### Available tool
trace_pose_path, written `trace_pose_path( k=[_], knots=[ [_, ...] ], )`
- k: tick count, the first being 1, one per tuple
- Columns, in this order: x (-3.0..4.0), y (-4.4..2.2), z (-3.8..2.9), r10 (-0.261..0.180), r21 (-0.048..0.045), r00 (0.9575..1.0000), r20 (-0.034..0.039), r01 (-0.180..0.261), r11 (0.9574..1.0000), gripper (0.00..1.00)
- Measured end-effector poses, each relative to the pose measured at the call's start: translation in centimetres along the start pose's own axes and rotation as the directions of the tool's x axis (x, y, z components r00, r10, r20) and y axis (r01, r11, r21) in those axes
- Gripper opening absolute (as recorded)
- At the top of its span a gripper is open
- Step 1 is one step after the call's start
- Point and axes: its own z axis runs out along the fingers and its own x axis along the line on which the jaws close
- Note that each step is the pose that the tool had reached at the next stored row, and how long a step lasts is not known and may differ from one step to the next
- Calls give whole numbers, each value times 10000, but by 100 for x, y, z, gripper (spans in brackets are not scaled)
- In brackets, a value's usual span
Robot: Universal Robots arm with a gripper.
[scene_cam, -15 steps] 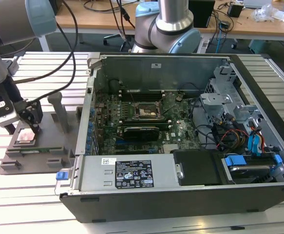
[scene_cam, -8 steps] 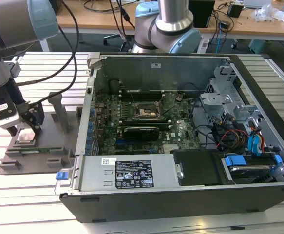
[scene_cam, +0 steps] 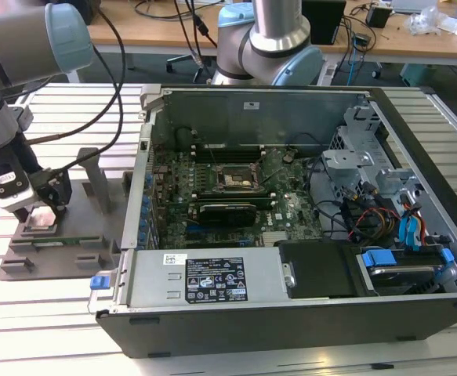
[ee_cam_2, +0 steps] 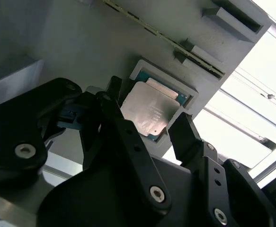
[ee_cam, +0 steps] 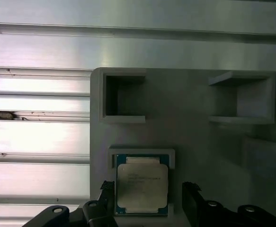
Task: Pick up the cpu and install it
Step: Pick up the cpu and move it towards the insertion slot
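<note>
On my feed the cpu (ee_cam: 141,189) reads silvery-white on top with a thin blue-green rim, and its holder (ee_cam: 199,137) is pale grey. The jaws are matte black. The tabletop (ee_cam: 38,137) shows bright silver ribbed stripes. In the exterior view I see a green motherboard (scene_cam: 173,184), a dark grey case (scene_cam: 291,321) with a white label (scene_cam: 216,280) and blue clips (scene_cam: 96,282), and pale blue caps (scene_cam: 67,35) on the grey arm (scene_cam: 5,47).

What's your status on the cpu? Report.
Gripper open, fingers either side of the cpu. Lying flat in its grey holder recess, not gripped. Nothing seen blocking it.
</note>
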Motion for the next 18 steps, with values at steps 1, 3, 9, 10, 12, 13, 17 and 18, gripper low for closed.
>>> trace_pose_path(
  k=[1, 3, 9, 10, 12, 13, 17, 18],
  knots=[
    [0, 1, 12, -13, -2, 10000, 2, 13, 10000, 68],
    [3, 1, 29, -21, -1, 10000, 0, 21, 10000, 68],
    [13, 3, 62, -31, 0, 10000, 0, 31, 10000, 68],
    [12, 3, 71, -31, -3, 10000, 4, 31, 10000, 68],
    [13, 4, 83, -31, -1, 10000, 2, 31, 10000, 68],
    [13, 4, 88, -31, -2, 10000, 1, 31, 10000, 68],
    [31, 4, 90, -31, -1, 10000, 2, 31, 10000, 68],
    [32, 4, 90, -32, -2, 10000, 2, 32, 10000, 68]
  ],
)
